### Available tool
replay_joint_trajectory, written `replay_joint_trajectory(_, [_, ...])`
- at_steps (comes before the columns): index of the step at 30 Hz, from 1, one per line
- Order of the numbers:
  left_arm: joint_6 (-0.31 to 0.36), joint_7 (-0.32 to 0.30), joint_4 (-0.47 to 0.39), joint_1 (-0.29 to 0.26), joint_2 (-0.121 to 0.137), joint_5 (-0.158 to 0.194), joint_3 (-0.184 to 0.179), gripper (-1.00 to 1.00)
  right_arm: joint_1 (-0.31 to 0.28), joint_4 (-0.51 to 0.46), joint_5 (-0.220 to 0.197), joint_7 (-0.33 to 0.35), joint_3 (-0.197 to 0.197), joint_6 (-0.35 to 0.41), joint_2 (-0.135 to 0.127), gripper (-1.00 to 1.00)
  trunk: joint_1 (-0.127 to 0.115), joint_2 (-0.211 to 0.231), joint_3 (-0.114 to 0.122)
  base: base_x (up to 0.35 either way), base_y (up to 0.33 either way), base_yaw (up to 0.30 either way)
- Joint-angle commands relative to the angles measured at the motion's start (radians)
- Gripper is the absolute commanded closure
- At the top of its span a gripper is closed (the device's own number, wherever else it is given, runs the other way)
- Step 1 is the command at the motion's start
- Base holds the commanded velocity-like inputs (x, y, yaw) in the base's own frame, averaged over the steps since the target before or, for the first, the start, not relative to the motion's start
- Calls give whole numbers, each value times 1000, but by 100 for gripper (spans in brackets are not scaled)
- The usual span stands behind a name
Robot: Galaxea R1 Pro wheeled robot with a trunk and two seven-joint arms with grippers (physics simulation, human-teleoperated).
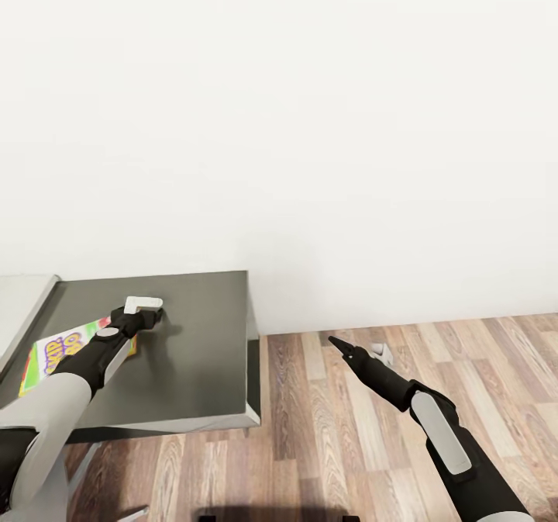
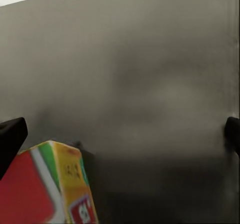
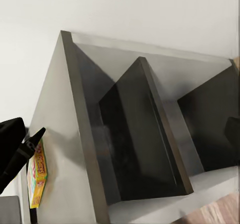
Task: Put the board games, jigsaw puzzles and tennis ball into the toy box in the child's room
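Note:
A colourful board game box (image 1: 56,351) lies flat on the dark grey table (image 1: 194,336), near its left side. My left gripper (image 1: 146,309) hovers low over the table just past the box's far corner, open, with nothing between its fingers. In the left wrist view the box's red, green and yellow corner (image 2: 57,184) shows beside one finger (image 2: 11,134). My right gripper (image 1: 341,345) hangs open over the wooden floor, to the right of the table. The right wrist view catches the same box (image 3: 37,174) on the tabletop.
A lighter grey surface (image 1: 22,305) adjoins the table on the left. A plain white wall (image 1: 310,119) stands behind. Wooden floor (image 1: 349,429) runs to the right of the table. Dark panels (image 3: 135,134) stand under the tabletop.

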Motion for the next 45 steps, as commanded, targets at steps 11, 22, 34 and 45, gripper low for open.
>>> replay_joint_trajectory(11, [-4, -6, 29, 0, 1, 8, -11, -100, 0, 0, -4, 0, 1, 3, -1, -100, 1, -1, -2, 47, 61, 0])
replay_joint_trajectory(22, [-6, -4, 28, 0, 3, 9, -5, -100, 0, 0, -4, 0, 1, 3, -1, -100, 1, -1, -2, 9, 14, 0])
replay_joint_trajectory(34, [7, -2, 28, 0, 13, 17, 4, -100, -1, 0, -4, 0, 1, 3, -1, -100, 1, -1, -2, 0, 0, 0])
replay_joint_trajectory(45, [14, -6, 28, 0, 13, 20, 5, -100, -1, 0, -5, 0, 1, 3, -1, -100, 1, -1, -2, 0, 0, 0])
